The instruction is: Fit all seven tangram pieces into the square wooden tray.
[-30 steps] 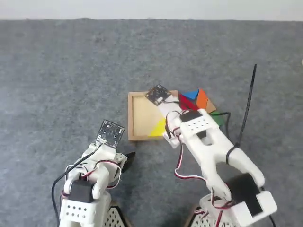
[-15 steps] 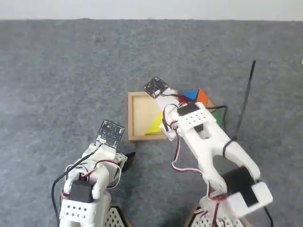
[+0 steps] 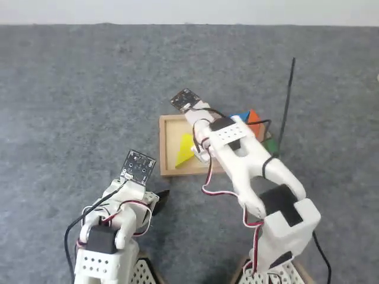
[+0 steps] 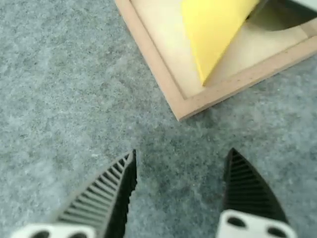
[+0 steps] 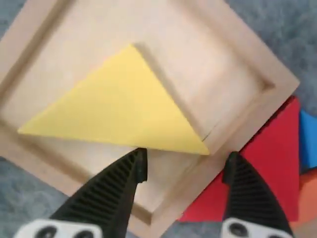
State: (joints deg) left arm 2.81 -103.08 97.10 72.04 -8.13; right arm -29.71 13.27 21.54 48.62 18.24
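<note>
State of assembly, read left to right. The left claw [image 4: 181,158] hangs over bare grey table [image 3: 71,89], jaws apart and holding nothing, near the closest corner of the square wooden tray [image 3: 161,145]. The tray holds a single piece, the large yellow triangle [image 3: 185,149], which lies across the floor with one tip against the near wall. Shadow along one edge suggests it is not yet seated flat, though this cannot be confirmed. The right claw [image 5: 188,158] hovers over the tray with jaws apart. One fingertip [image 5: 140,157] is at the triangle's long edge and nothing is clamped. Outside the tray, against its right wall, lies a cluster of pieces: red [image 5: 252,168] touching the rim, then blue [image 3: 240,117], orange [image 3: 253,118] and green [image 3: 271,145], partly under the arm. By this count one piece of seven is placed. At least four wait outside, and the remaining two cannot be located.
</note>
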